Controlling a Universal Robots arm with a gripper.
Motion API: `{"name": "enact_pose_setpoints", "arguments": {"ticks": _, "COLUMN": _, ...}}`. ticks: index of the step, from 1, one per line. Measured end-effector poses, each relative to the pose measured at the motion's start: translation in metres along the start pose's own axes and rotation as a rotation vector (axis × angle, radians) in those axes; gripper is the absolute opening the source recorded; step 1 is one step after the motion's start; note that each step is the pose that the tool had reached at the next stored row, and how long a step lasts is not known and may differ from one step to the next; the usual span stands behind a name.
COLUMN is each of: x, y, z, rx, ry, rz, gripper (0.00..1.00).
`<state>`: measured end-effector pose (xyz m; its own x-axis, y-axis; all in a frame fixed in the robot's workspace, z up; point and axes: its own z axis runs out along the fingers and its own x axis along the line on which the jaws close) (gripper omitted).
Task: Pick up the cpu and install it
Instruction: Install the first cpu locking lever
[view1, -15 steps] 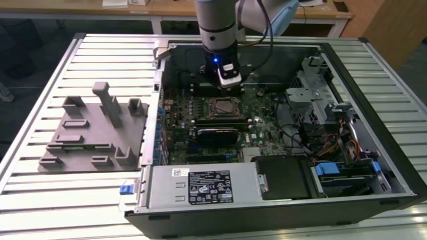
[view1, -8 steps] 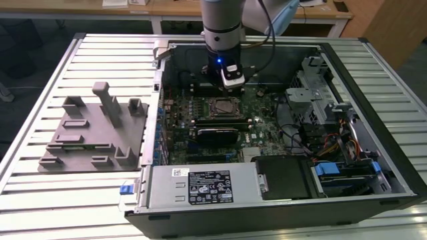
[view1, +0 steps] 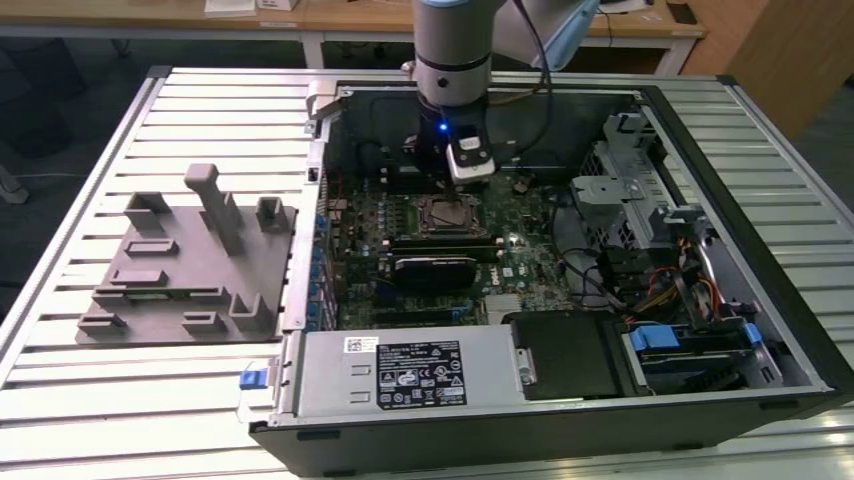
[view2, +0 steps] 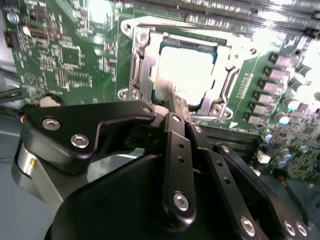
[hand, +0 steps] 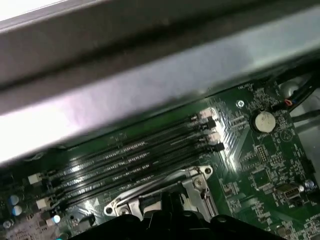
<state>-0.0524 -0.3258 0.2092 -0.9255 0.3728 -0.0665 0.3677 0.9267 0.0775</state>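
Claw (view2: 176, 107), shut and empty, hangs just above the chip (view2: 186, 70), which already lies flat in the socket frame (view2: 137, 65) on the green board (view1: 534, 255) directly beneath it.

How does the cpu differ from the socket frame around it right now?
The cpu is a pale, silvery, flat square plate; the socket frame is a metal surround with cut-outs and screws. The cpu sits inside the frame's opening, and the frame borders it on all sides. In the second wrist view the gripper reaches the cpu's near edge. Both lie flat on the green motherboard.
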Motion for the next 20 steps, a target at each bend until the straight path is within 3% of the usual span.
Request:
{"name": "enact_pose_setpoints", "arguments": {"ticks": 13, "x": -0.0082, "y": -0.0204, "z": -0.001, "rx": -0.0001, "ry": -0.0001, "rz": 0.0, "gripper": 0.11}}
{"name": "enact_pose_setpoints", "arguments": {"ticks": 20, "x": -0.0096, "y": -0.0238, "z": -0.0011, "rx": 0.001, "ry": -0.0004, "rz": 0.0, "gripper": 0.11}}
